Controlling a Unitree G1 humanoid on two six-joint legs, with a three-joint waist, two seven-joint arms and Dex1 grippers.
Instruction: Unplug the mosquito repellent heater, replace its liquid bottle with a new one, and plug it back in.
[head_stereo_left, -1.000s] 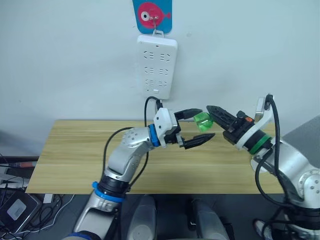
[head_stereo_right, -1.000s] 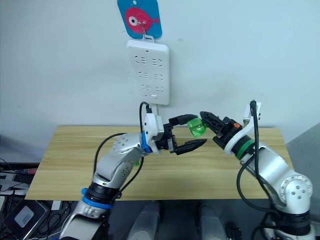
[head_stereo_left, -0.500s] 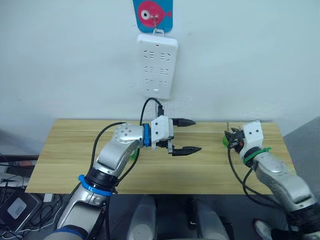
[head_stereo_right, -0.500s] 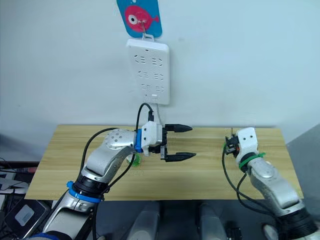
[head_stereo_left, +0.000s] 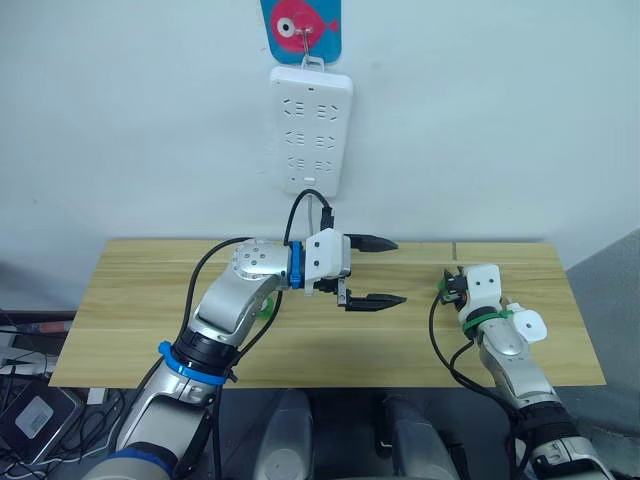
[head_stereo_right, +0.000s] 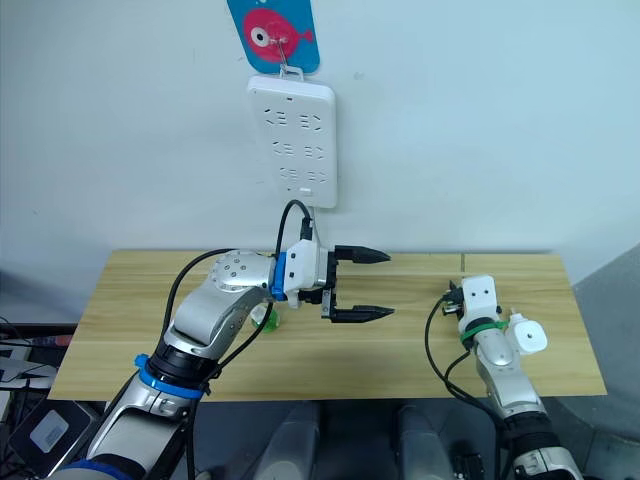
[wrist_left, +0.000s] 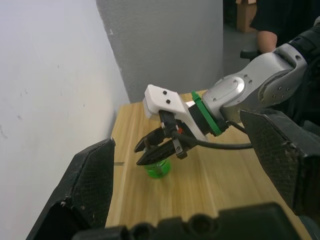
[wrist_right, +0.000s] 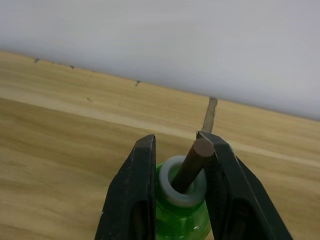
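My right gripper (head_stereo_left: 447, 290) is low over the right part of the wooden table (head_stereo_left: 140, 300), shut on the neck of a green liquid bottle (wrist_right: 179, 220) with a brown wick. In the left wrist view that bottle (wrist_left: 158, 169) stands on the tabletop. The mosquito repellent heater (head_stereo_left: 528, 324), a small white rounded unit, lies beside my right forearm. My left gripper (head_stereo_left: 385, 270) hovers above the table's middle, open and holding nothing. A second green bottle (head_stereo_left: 268, 312) peeks out from behind my left forearm.
A white multi-socket power strip (head_stereo_left: 311, 130) hangs on the wall from a hook with a fish picture (head_stereo_left: 301, 22), above the table's back edge; nothing is plugged into it. Cables and boxes lie on the floor at the left (head_stereo_left: 30, 400).
My right gripper carried the green bottle from between the left gripper's fingers to the right and down onto the table. The left gripper stayed open and turned slightly.
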